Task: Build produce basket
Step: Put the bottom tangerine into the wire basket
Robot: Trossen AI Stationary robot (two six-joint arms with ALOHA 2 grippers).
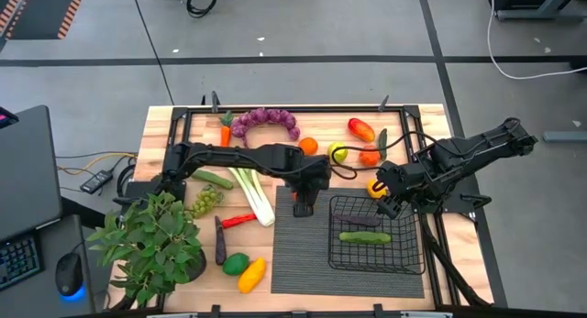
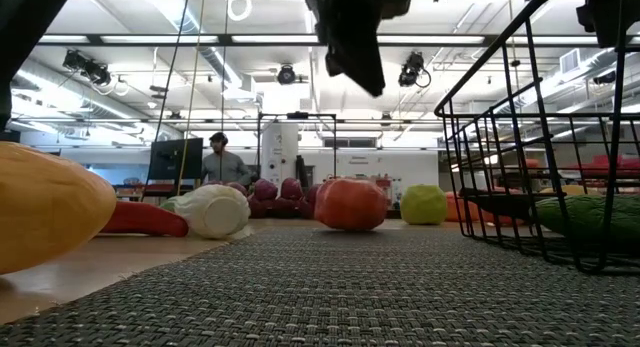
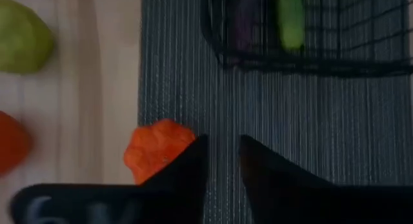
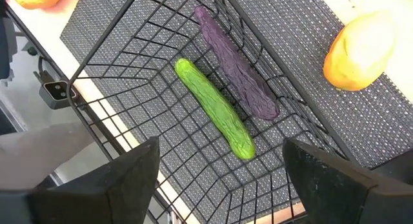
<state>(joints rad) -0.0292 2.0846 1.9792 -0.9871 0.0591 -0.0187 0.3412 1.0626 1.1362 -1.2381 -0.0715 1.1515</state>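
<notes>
The left claw point(image 1: 303, 208), nearly clenched on nothing, hangs just beside the basket point(image 1: 408, 263), apparently between pickups. The right claw point(image 1: 393, 201) gapes over the basket, where cucumber point(image 1: 364, 236) and eggplant point(image 4: 237, 74) lie.

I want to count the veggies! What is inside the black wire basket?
Inside the small black wire-mesh basket lie two things: a long green toy cucumber and a dark purple toy eggplant, side by side on its floor. The open mesh covers nothing here; nothing else shows inside.
</notes>
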